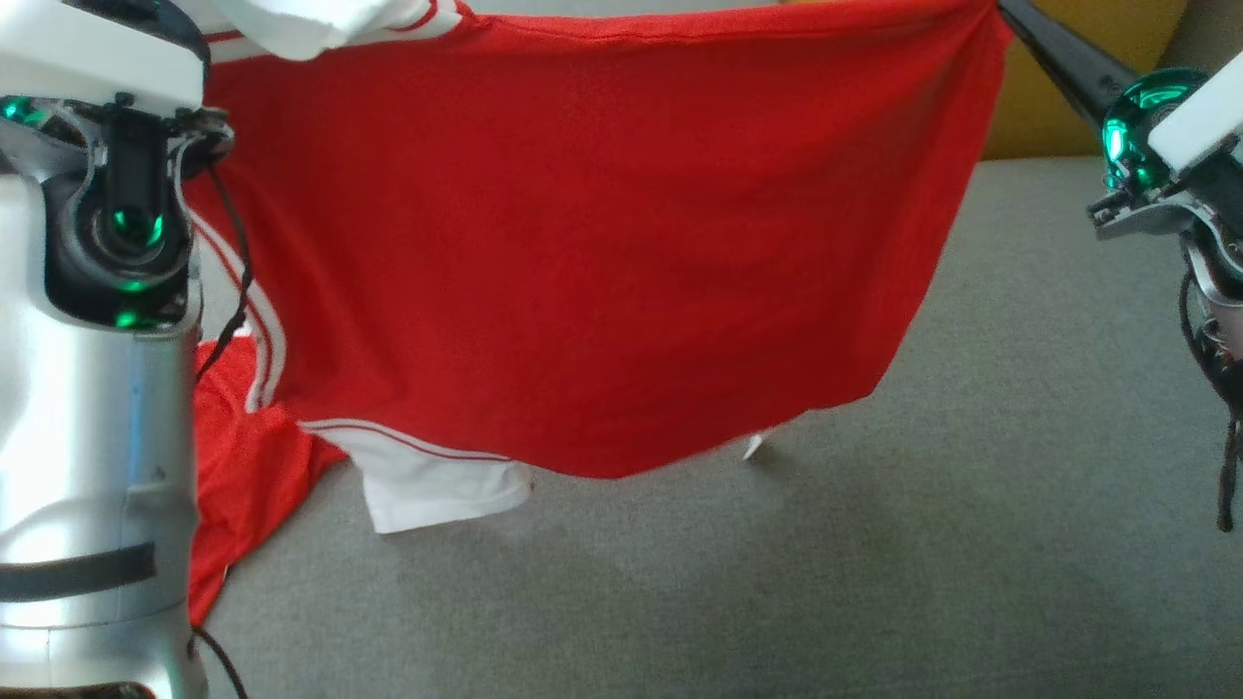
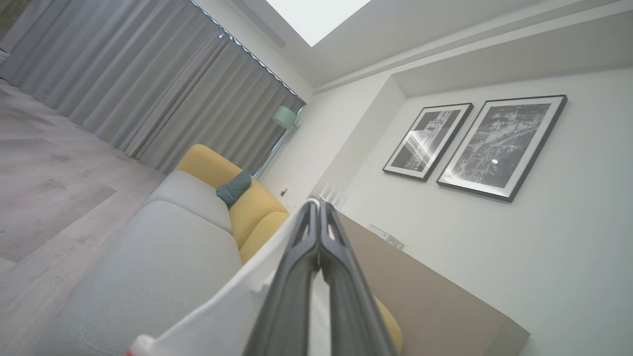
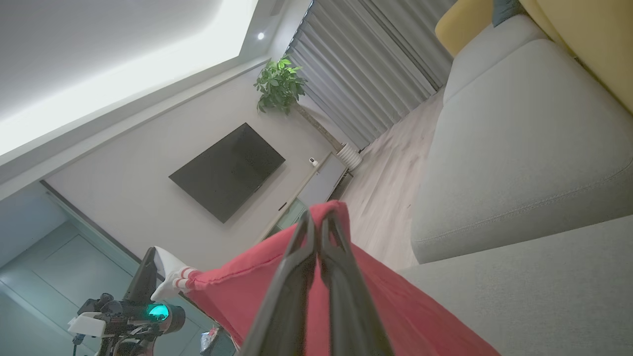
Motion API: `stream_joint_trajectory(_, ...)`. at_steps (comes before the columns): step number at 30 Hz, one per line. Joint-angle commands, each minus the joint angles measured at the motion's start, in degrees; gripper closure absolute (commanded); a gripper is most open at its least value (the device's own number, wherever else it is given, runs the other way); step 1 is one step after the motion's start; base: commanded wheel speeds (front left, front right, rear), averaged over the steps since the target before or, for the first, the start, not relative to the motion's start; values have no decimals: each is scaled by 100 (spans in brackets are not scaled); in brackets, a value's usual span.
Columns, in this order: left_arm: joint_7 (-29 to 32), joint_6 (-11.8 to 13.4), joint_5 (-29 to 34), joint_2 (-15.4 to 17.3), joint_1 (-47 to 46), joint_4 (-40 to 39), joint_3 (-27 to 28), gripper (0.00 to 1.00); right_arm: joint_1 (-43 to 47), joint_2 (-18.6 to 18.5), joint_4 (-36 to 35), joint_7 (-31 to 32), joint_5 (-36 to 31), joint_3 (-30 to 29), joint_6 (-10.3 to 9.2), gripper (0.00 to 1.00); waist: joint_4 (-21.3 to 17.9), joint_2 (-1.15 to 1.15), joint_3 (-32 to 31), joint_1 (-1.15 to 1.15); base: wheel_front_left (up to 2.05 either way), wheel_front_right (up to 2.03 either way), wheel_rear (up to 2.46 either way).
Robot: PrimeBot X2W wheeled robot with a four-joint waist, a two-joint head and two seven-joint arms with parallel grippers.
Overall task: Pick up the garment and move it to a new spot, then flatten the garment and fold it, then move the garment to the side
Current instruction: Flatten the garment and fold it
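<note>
Grey sofa seat [image 1: 1020, 437], yellow backrest [image 1: 1039, 126]; red garment [image 1: 583, 243] hung above, pinched by left claw [image 2: 316, 205], right claw [image 3: 316, 220].

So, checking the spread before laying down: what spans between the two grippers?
The red jersey, top edge stretched between them, seen in the head view.

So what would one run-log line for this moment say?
phase: garment held up, spread between arms | left gripper: shut on white part | right gripper: shut on red edge | low end: on sofa seat
</note>
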Motion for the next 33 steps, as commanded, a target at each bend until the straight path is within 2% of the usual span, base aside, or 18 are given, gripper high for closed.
stream_joint_trajectory(1, 70, 12, -53, 200, -345, -149, 165, 100, -406, 17, -179, -73, -84, -19, -4, 100, -18, 0, -56, 0, 0, 0, 0)
stream_joint_trajectory(8, 296, 105, -201, 248, -305, -460, 222, 100, -362, -205, -556, -187, -513, 54, -4, 100, -64, 0, -153, 0, 0, 0, 0)
stream_joint_trajectory(14, 646, 373, -367, 286, -357, -1054, 284, 100, -321, -405, -949, -186, -791, -81, -4, 100, -101, 0, -8, 0, 0, 0, 0)
stream_joint_trajectory(18, 803, 479, -321, 376, -573, -1113, 238, 100, -489, -379, -915, -178, -1109, -175, -4, 100, -134, 0, 229, 0, 0, 0, 0)
stream_joint_trajectory(24, 889, 498, -293, 352, -1130, -482, 147, 100, -1028, -119, -365, -293, -1728, -278, -4, 100, -175, 0, 694, 0, 0, 0, 0)
stream_joint_trajectory(26, 841, 396, -95, 443, -1523, -131, 5, 100, -1419, 37, -56, -414, -2077, -311, -4, 100, -200, 0, 1045, 0, 0, 0, 0)
stream_joint_trajectory(33, 232, -54, 254, 309, -3189, 1599, -182, 100, -2945, 614, 1151, -1401, -3311, -306, -4, 100, -165, 0, 2082, 0, 0, 0, 0)
